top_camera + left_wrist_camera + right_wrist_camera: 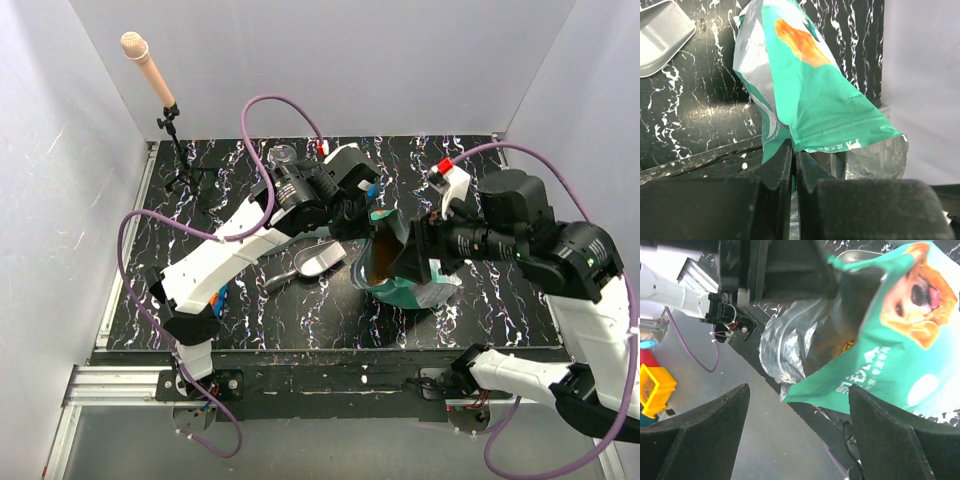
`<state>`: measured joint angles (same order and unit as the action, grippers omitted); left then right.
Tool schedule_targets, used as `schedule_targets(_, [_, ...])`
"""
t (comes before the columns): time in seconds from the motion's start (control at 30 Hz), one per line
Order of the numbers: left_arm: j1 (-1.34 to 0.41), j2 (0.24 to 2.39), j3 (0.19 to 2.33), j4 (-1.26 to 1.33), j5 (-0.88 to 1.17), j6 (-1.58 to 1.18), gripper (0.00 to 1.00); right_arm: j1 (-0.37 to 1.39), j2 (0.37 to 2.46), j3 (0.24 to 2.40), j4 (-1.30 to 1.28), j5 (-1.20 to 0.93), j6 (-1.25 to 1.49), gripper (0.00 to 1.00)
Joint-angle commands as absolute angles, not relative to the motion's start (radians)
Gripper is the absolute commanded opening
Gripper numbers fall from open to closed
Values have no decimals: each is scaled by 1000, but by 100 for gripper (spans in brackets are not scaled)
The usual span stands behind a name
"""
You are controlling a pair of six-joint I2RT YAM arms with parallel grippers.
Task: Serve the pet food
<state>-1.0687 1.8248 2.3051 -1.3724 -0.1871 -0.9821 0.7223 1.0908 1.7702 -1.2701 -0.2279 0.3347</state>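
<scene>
Zero pet food (847, 346) served so far, as far as I can tell. The kibble is all down inside the opened bag (405, 285), which sits mid-table (480, 300). Left pincer (793, 150) is clamped tight on the bag's rim, looks like it's holding the mouth up. Right pincer (799, 390) is spread wide facing the bag, gripping nothing. Metal scoop (318, 262) lies empty just beside the bag. So the bag's open, but I'd say scooping and dishing out are both left. Can't spot where the food's meant to go.
</scene>
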Motion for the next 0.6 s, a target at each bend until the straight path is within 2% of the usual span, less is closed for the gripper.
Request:
schedule_targets(0.0, [-1062, 1813, 2382, -1269, -298, -1086, 0, 733, 982, 1637, -1128, -264, 226, 87])
schedule_targets(0.1, [-1062, 1804, 2369, -1184, -308, -1040, 0, 738, 864, 1505, -997, -229, 183, 88])
schedule_targets(0.2, [-1062, 1769, 2291, -1085, -314, -991, 0, 738, 833, 1436, -991, -177, 155, 85])
schedule_targets(0.33, [-1061, 1736, 2232, -965, -334, -940, 0, 752, 839, 1447, -1026, -114, 159, 79])
schedule_targets(0.5, [-1062, 1784, 2324, -959, -359, -890, 0, 773, 882, 1486, -1051, -6, 156, 78])
schedule_targets(0.57, [-1062, 1795, 2345, -951, -360, -871, 0, 794, 908, 1503, -1058, 113, 167, 77])
